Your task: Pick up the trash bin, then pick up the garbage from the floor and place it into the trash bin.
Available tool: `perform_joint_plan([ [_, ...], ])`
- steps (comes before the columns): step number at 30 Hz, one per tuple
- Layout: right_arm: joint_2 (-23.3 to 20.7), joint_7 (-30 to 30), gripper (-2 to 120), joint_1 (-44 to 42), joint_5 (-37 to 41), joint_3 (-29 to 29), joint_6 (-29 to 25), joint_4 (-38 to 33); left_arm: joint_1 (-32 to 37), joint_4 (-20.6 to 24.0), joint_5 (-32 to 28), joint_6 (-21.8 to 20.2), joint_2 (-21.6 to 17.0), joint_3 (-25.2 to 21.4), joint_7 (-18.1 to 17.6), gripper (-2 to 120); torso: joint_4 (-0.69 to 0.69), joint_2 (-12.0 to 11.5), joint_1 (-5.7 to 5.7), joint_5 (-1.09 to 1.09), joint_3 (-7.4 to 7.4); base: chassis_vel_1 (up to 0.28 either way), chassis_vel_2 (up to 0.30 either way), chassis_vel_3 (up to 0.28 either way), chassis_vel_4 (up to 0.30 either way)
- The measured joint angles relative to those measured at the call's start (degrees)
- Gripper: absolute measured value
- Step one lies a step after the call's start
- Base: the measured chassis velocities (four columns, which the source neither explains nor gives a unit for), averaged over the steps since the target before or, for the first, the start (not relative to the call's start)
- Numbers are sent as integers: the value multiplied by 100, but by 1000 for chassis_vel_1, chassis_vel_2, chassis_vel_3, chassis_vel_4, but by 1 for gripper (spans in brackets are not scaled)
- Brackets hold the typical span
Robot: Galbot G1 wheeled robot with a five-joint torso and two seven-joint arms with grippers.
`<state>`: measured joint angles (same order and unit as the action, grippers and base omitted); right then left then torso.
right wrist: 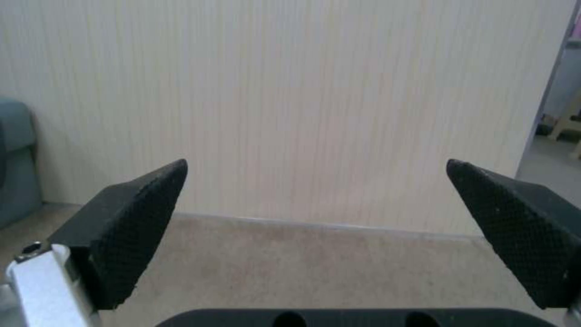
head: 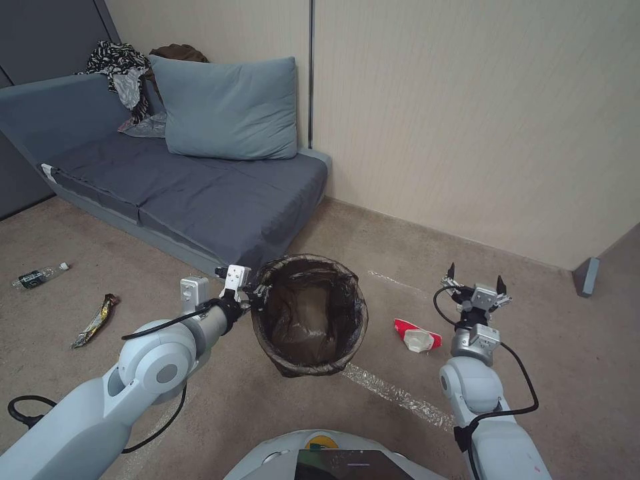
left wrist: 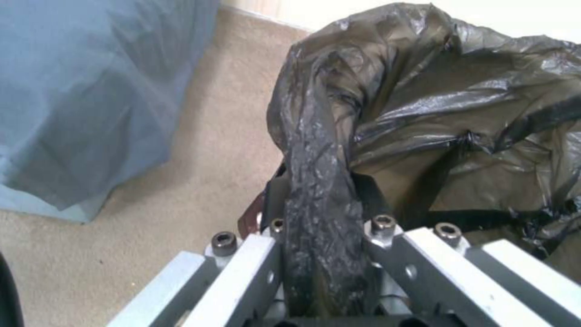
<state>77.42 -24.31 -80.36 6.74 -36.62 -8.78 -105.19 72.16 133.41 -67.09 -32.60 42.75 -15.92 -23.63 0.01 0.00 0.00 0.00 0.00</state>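
Note:
The trash bin (head: 310, 320), lined with a dark bag, hangs tilted toward me in front of the sofa. My left gripper (head: 256, 297) is shut on its near-left rim. In the left wrist view the left gripper (left wrist: 321, 222) pinches the bag-covered rim of the trash bin (left wrist: 460, 113). Garbage lies on the carpet: a crumpled red-and-white cup (head: 417, 337) just right of the bin, a gold wrapper (head: 95, 321) and a small clear bottle (head: 39, 276) to the left. Beyond and right of the cup, my right gripper (head: 475, 279) is open and holds nothing. Its black pads (right wrist: 139, 227) stand wide apart, the right gripper (right wrist: 316, 168) facing the wall.
A grey-blue sofa (head: 193, 193) with a cushion (head: 230, 110) and a heap of clothes (head: 127, 73) stands behind the bin. A beige wall (head: 467, 120) runs along the right. Shiny tape strips (head: 393, 393) cross the carpet. A grey block (head: 585, 275) sits at the wall's end.

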Motion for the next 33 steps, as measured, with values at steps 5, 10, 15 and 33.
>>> perform_joint_plan([
  [5,-235,114,100,67,-42,-62,-10,155,2,3,0,2,9,32,0,5,-1,0,0,0,0,0,0,0,0],
  [10,-661,213,100,107,-20,-84,-10,361,0,15,0,6,9,44,1,5,-1,0,0,1,0,0,0,0,0],
  [15,-1361,374,100,100,74,-65,-111,641,38,30,0,13,5,43,11,5,-1,0,0,4,0,0,0,0,0],
  [33,-3871,2280,100,72,2126,527,-864,1848,-92,-90,114,115,-50,269,90,5,-1,0,0,0,0,0,0,0,0],
])
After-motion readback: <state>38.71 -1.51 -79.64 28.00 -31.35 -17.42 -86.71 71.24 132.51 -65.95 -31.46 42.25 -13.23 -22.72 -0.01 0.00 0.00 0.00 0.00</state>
